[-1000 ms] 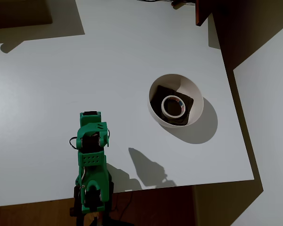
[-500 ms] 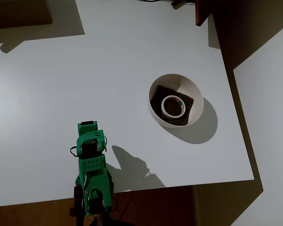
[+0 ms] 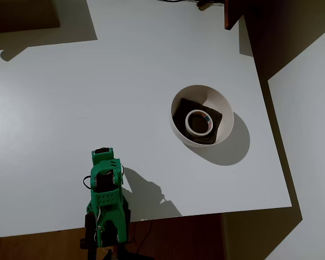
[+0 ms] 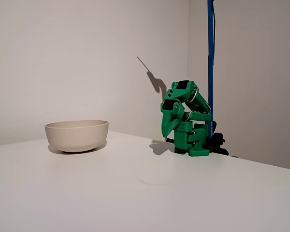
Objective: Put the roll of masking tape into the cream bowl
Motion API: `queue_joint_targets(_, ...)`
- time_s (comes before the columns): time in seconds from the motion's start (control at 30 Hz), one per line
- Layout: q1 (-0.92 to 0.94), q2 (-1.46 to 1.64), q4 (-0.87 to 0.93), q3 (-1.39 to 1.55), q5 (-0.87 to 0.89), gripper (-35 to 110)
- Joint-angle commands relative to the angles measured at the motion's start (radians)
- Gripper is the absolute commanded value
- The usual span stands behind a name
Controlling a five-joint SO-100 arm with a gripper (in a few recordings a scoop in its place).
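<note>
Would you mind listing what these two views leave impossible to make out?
- Roll of masking tape: hidden in the fixed view behind the cream bowl wall.
- Gripper: folded down against the green arm; jaw state unreadable in the overhead view.
- Marks on the tape's core: too small to read in the overhead view.

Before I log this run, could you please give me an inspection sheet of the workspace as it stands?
Surface: white table, bare apart from the bowl and the arm's base.
Job's things: roll of masking tape lies flat inside the cream bowl, on a dark patch at its bottom; the bowl stands upright.
Clutter: nothing seen.
Grippers: green gripper folded back at the arm's base, pointing down, well clear of the bowl and holding nothing; its jaws are shut.
Cables: thin dark wires along the arm.
Surroundings: blue pole behind the arm, plain pale walls, dark floor beside the table.
</note>
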Motion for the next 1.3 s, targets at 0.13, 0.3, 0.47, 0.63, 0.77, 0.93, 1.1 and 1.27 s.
queue_joint_targets(0.13,-0.006,0.008,-0.006,0.055,0.018,-8)
queue_joint_targets(0.3,-0.008,0.008,0.002,0.089,0.037,-8)
queue_joint_targets(0.47,0.0,0.008,-0.002,0.094,0.035,-8)
queue_joint_targets(0.63,-0.002,0.008,-0.002,0.095,0.028,-8)
queue_joint_targets(0.77,0.021,0.008,-0.002,0.095,0.035,-6)
queue_joint_targets(0.93,0.021,0.008,-0.002,0.095,0.035,-7)
queue_joint_targets(1.1,0.021,0.008,-0.002,0.095,0.035,-8)
queue_joint_targets(1.27,0.021,0.008,-0.002,0.095,0.035,-8)
